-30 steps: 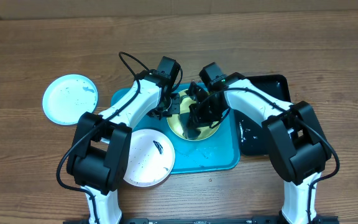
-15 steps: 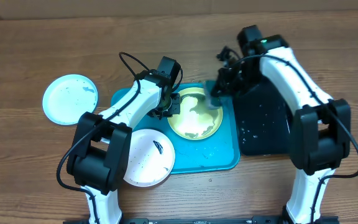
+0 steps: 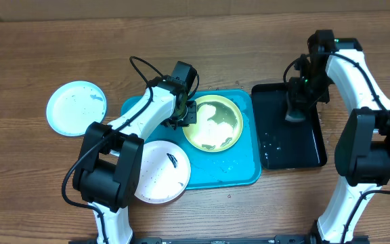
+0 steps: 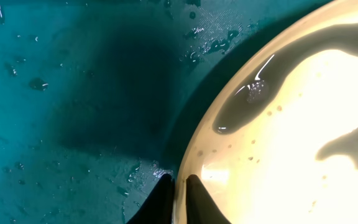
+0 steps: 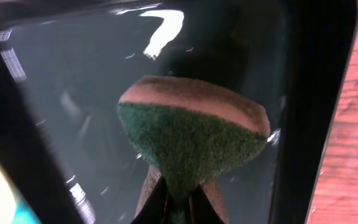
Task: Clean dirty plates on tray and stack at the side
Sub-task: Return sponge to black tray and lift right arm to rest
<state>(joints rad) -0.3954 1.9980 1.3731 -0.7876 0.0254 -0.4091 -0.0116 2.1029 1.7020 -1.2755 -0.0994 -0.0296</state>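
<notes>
The yellow-green plate (image 3: 212,124) lies wet and glossy on the turquoise tray (image 3: 229,169). My left gripper (image 3: 185,116) is opening around its left rim. In the left wrist view the two dark fingers stand slightly open around that rim (image 4: 180,186), one on each side, with the plate (image 4: 291,143) to the right and wet tray floor (image 4: 73,93) to the left. My right gripper (image 3: 296,102) is shut on a green-and-tan sponge (image 5: 194,140) and hangs over the black tray (image 3: 290,146). A white plate (image 3: 160,171) with a dark smear overlaps the turquoise tray's front-left corner. The light teal plate (image 3: 76,108) sits on the table at far left.
The glossy black tray (image 5: 73,93) stands right beside the turquoise tray, with droplets on its floor. Bare wooden table surrounds both trays. My left arm reaches across above the white plate.
My right arm has swung the sponge off the yellow-green plate, rightwards to over the black tray. The left arm has kept its place on the plate's rim.
</notes>
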